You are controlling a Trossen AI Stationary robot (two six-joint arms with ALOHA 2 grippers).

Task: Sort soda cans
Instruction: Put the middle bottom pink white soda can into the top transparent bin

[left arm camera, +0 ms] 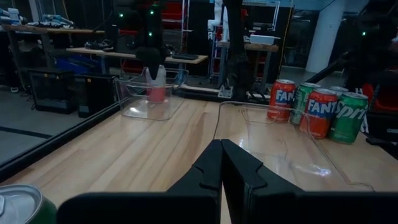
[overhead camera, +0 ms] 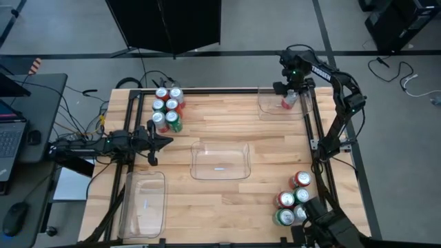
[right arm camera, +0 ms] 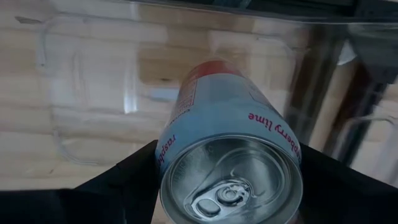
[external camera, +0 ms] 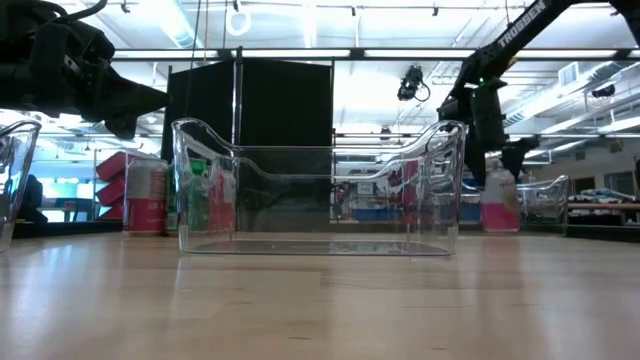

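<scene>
My right gripper point(overhead camera: 291, 93) points down over the clear bin point(overhead camera: 265, 110) at the table's far right, shut on a silver-white soda can with red lettering point(right arm camera: 230, 118). Several red and green soda cans point(overhead camera: 167, 109) stand upright on the table at the far left. Another group of soda cans point(overhead camera: 293, 198) stands at the near right corner. My left gripper point(overhead camera: 165, 142) waits level at the left edge, shut with nothing in it. My right gripper pinches the silver-white can between its two fingers, on opposite sides of the can's wall just below the silver top point(right arm camera: 166, 155). The fingers come from above, pointing down. The can hangs upright below them with its lower end point(left arm camera: 157, 96) inside the bin; whether it stands on the bin's floor I cannot tell.
A second clear bin point(overhead camera: 220, 160) stands at the table's middle and a third point(overhead camera: 143, 203) at the near left. Bare wood lies between the bins. A dark frame rail point(overhead camera: 313, 131) runs along the right edge.
</scene>
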